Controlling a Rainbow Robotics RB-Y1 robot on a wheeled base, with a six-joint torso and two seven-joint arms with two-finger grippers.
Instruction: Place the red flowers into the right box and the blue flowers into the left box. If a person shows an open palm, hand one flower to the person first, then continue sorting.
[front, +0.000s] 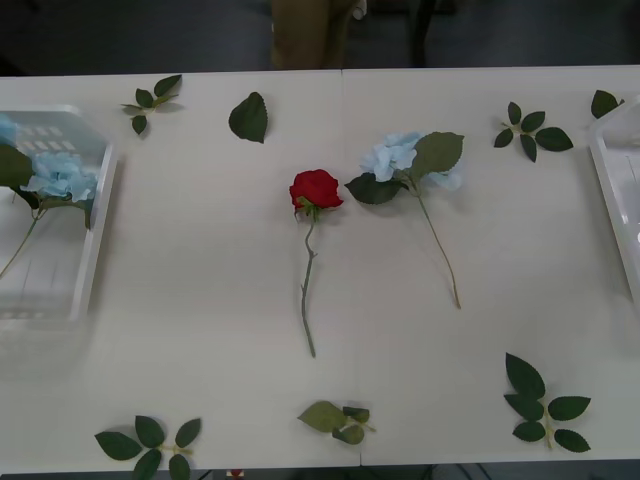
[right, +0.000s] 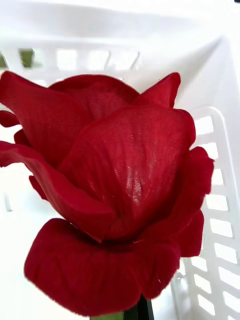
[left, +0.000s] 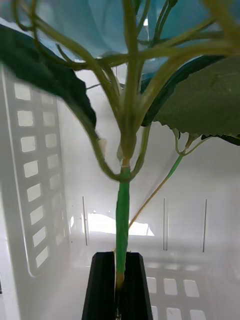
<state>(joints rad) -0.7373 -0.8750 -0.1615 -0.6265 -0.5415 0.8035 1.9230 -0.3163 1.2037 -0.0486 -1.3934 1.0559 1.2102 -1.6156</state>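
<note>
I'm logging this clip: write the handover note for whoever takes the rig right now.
Left gripper: shut on a blue flower's stem, inside the left box.
Right gripper: holds a red rose over the right box; its fingers are hidden.
Done: one blue flower lies in the left box.
Left: release both held flowers; then sort the table's red rose and blue flower. The person shows no palm.

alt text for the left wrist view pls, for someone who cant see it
The left claw, black fingers shut, pinches the green stem of a blue flower inside the slotted white basket. Thin stalks branch upward into dark green leaves and pale blue petals.
</note>
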